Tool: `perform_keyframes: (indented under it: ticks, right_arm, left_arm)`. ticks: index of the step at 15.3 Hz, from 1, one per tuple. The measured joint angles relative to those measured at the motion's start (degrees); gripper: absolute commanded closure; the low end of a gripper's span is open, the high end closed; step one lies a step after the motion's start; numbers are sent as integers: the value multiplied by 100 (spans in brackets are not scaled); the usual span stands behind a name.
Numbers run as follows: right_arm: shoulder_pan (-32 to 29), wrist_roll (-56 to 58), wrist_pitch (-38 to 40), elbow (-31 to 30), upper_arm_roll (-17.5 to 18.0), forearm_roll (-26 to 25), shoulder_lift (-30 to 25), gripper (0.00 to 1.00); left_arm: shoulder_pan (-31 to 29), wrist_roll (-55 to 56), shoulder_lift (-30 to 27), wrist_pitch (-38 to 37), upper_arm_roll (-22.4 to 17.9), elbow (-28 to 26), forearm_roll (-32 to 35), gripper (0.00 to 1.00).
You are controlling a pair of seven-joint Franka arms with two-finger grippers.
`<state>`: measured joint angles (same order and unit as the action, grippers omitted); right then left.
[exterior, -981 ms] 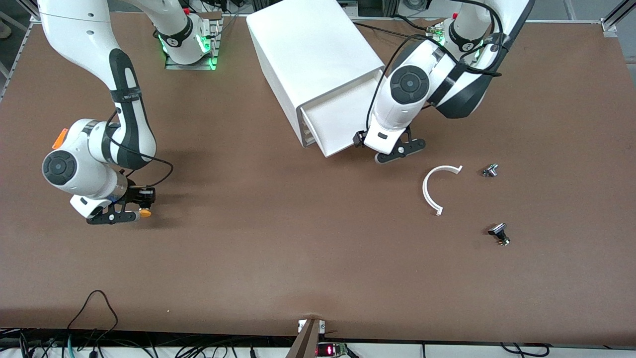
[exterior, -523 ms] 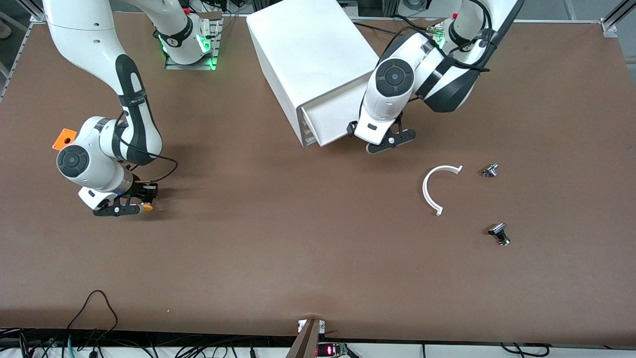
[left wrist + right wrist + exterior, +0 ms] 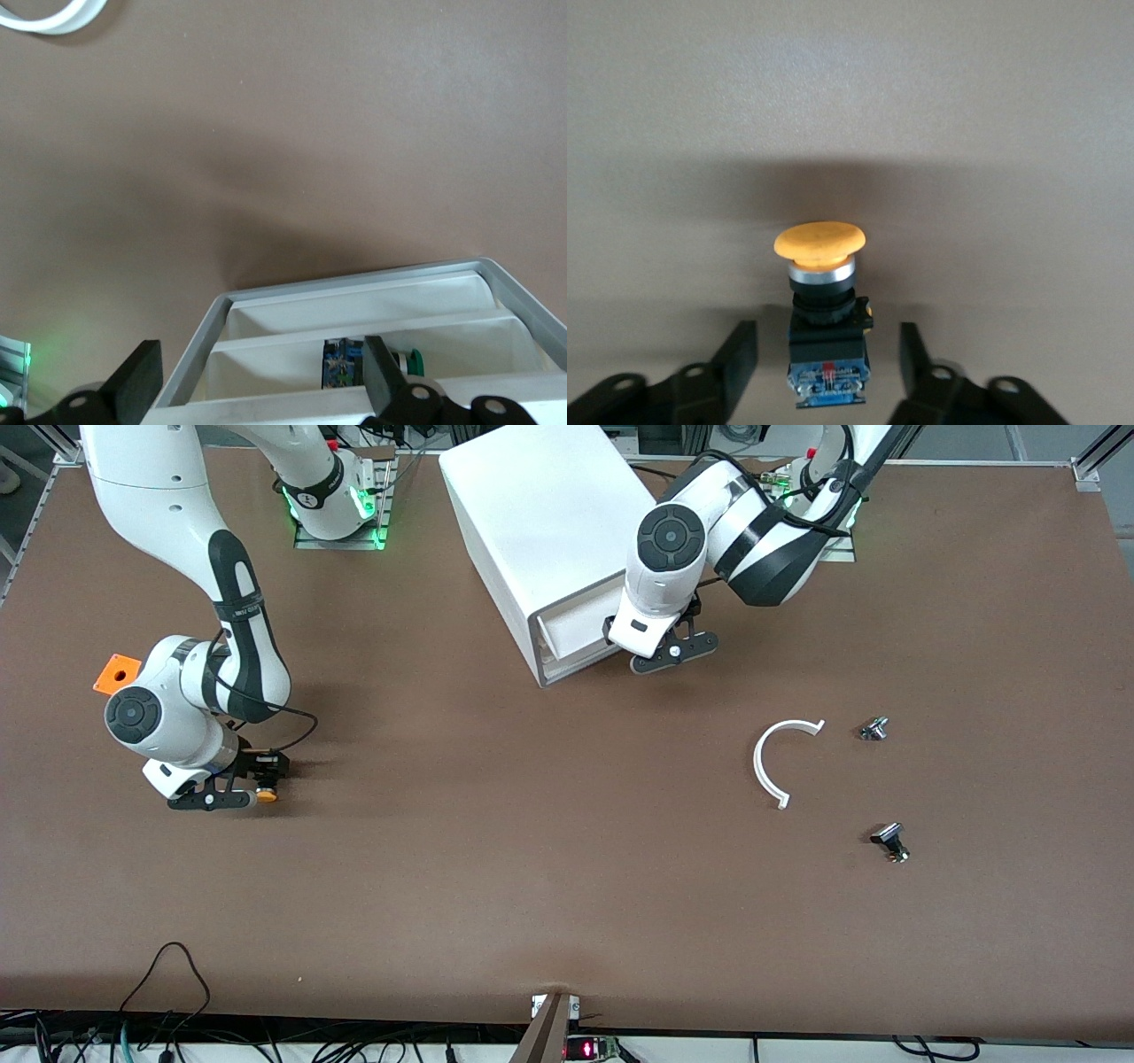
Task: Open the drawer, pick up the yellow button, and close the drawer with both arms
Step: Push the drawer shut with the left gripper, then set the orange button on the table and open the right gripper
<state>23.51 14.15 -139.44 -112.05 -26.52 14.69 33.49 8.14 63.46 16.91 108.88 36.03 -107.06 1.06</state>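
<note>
Button (image 3: 820, 292) found on the counter (image 3: 532, 850) toward the right arm's end, lying between the fingers (image 3: 735, 359) of the right hand (image 3: 232, 790). Fingers parted, clear of the button's black body on both sides; no clamping seen. Yellow cap pointing away from the wrist, past the fingertips.

Right wrist view: shows the gap on each side of the button body, a silver collar under the cap, and a blue end with a red mark. Front view: shows only the cap as a small yellow spot (image 3: 265, 795) at the hand's tip, gaps not discernible. Also seen there alone: an orange box (image 3: 117, 674) beside the right arm's wrist, farther from the front camera than the button.

Left hand (image 3: 666, 646) positioned at the front of the drawer (image 3: 576, 624) of the white cabinet (image 3: 540, 522), fingers (image 3: 379, 372) spread wide, nothing between them. Drawer nearly in, its front just proud of the cabinet face.

Left wrist view: shows the drawer's compartments from above, with a blue-and-green part (image 3: 350, 363) in one. Front view does not show these contents.

Noted toward the left arm's end: a white curved piece (image 3: 772, 760) and two small black-and-silver parts (image 3: 873, 729) (image 3: 890, 840), well apart from both hands.
</note>
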Motion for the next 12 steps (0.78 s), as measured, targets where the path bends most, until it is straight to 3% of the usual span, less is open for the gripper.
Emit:
perform_keyframes:
  ticks: [5,12]
  right_arm:
    - [62,0,-4,141,5,5,-186,1]
    - [161,9,316,173,9,4,-1018,1]
  left_arm:
    - [3,26,0,-1,160,-39,-262,0]
    - [3,31,2,-10,260,-117,-585,0]
